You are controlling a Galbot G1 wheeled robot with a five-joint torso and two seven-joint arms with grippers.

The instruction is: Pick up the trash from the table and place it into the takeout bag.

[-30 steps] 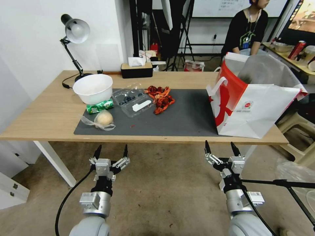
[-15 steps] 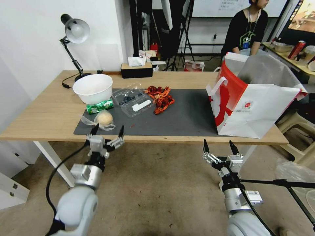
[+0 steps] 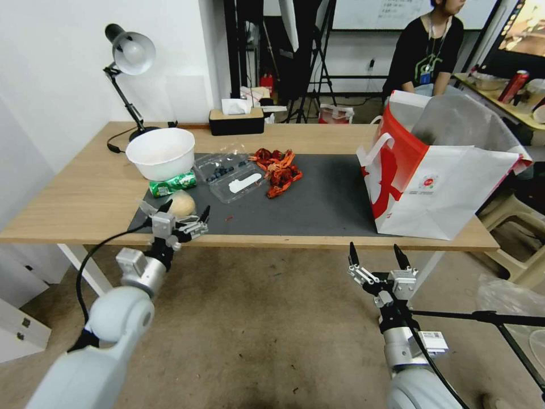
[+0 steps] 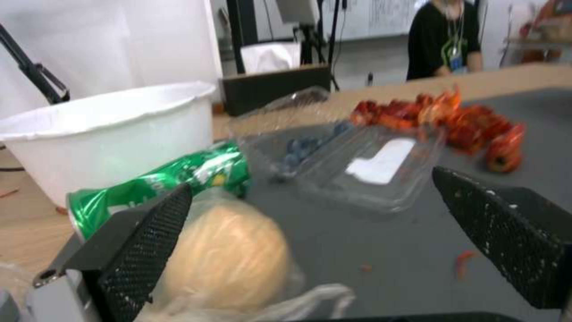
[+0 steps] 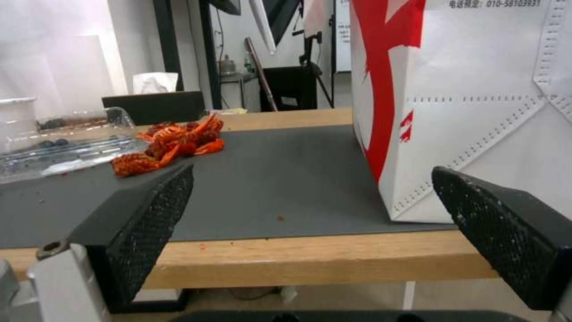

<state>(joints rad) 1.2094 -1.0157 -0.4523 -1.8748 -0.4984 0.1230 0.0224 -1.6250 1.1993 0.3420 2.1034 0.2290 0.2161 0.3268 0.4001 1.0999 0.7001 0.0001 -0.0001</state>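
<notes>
Nearest, the right gripper (image 3: 376, 257) hangs below the bench (image 3: 85, 210) edge, jaws spread wide and holding nothing, facing the bag (image 5: 477, 112). The left gripper (image 3: 184, 211) is raised at the bench's front edge, jaws apart and empty, just before the bun (image 3: 181, 203); in the left wrist view the bun (image 4: 229, 259) in its clear wrap sits between the open fingers (image 4: 149, 237), not visibly touched. The bun lies at the near left corner of the mat (image 3: 318, 204). Just behind it lies the can (image 3: 173, 184), and behind that the bowl (image 3: 161, 152). The clamshell (image 3: 233, 176) lies right of the can, and the shells (image 3: 278, 169) beside it. The bag (image 3: 443, 176) stands upright and open at the bench's right end, well apart from the litter. A tissue box (image 3: 236, 120) sits at the far edge.
</notes>
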